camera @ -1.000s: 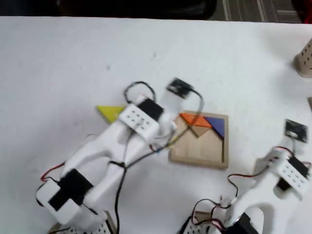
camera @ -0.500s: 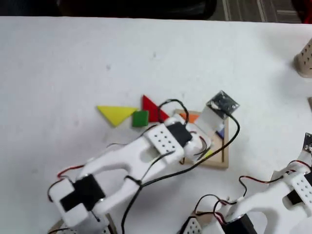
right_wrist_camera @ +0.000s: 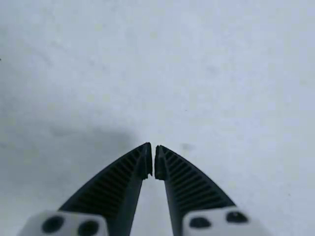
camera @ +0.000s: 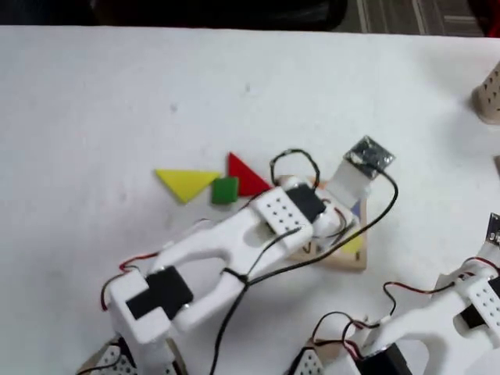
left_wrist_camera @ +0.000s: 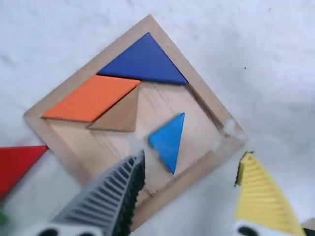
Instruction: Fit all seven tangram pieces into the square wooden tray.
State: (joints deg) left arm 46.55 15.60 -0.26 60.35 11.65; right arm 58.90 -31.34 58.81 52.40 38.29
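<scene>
The square wooden tray (left_wrist_camera: pixel 157 103) holds a large blue triangle (left_wrist_camera: pixel 145 61), an orange parallelogram (left_wrist_camera: pixel 93 97), a tan triangle (left_wrist_camera: pixel 120 115) and a small blue triangle (left_wrist_camera: pixel 169 140) lying loose on its floor. My left gripper (left_wrist_camera: pixel 192 158) hangs open over the tray, one finger on each side of the small blue triangle and nothing held. On the table left of the tray (camera: pixel 355 260) lie a yellow triangle (camera: pixel 186 183), a green square (camera: pixel 225 190) and a red triangle (camera: pixel 247 178). My right gripper (right_wrist_camera: pixel 152 160) is shut above bare table.
The left arm (camera: pixel 234 242) reaches across the table and hides most of the tray from above. The right arm (camera: pixel 469 301) sits at the front right edge. A beige perforated object (camera: pixel 488 94) stands at the far right. Loose cables trail near both arm bases.
The left arm swung right from over the loose pieces to above the tray, uncovering the red and green pieces. A small blue triangle now lies in the tray. The right arm drew back rightward.
</scene>
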